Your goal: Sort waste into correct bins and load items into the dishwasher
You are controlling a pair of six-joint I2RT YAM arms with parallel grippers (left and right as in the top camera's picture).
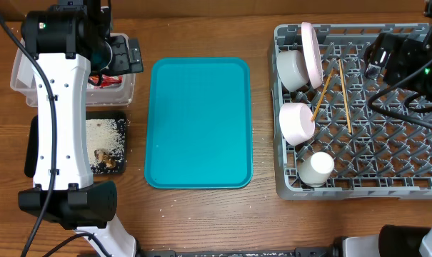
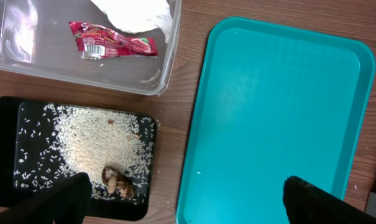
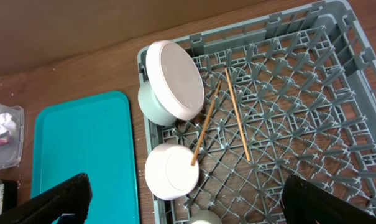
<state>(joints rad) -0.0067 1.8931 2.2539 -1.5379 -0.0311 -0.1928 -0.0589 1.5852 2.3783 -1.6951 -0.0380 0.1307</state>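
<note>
Chopsticks (image 3: 236,112) lie loose on the rack (image 3: 312,93). They're light, stiff and slippery, so pinch mid-shaft if you reseat them. Left claw (image 2: 188,202) and right claw (image 3: 188,202) are both spread, empty.

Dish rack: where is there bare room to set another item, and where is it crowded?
Free: the lattice of the dish rack right of the chopsticks in the overhead view, toward the right wall. Crowded: the left column, with plate, two bowls and cup.

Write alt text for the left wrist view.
A clear tub holds a red wrapper and white tissue; below it, a black tray holds rice grains and brown scraps. A teal tray lies to the right.
</note>
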